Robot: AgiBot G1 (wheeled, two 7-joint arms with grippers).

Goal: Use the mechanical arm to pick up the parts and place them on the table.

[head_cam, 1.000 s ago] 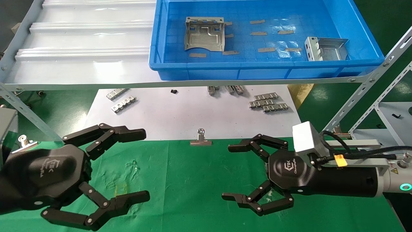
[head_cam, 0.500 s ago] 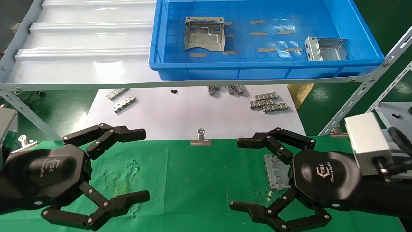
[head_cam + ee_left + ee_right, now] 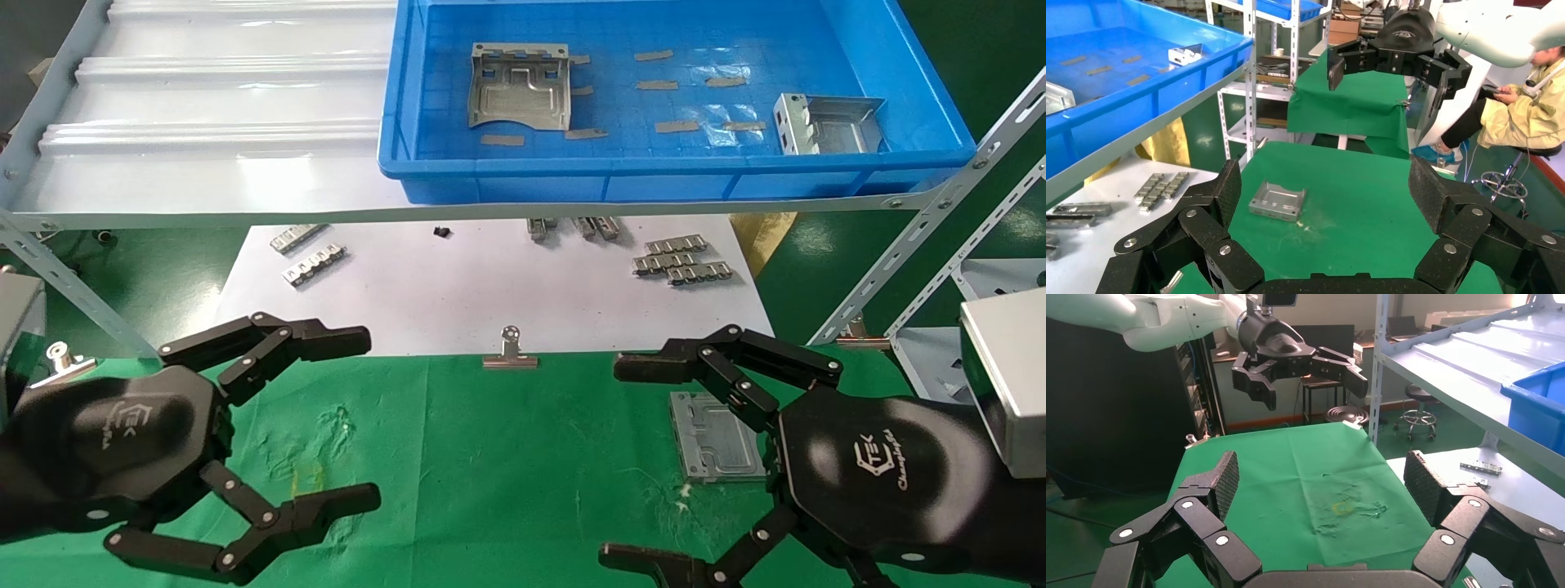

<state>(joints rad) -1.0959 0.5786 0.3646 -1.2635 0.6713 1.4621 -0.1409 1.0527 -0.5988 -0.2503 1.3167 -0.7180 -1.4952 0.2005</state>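
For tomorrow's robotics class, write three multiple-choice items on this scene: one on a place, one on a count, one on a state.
1. Where does the part nearest the right hand lie?
A. green table
B. blue tray
C. white sheet

2. How many parts are in the blue tray?
A. none
B. two
C. five

3. The right hand is:
A. shut on a part
B. open, empty
C. out of view

Key: 1 A, the part lies flat on the green table. 2 B, two grey plates sit in the blue tray. 3 B, the right hand has spread fingers holding nothing.

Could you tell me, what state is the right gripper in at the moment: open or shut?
Open. The right gripper has its black fingers spread wide and holds nothing; a grey part lies flat on the green table beside it.
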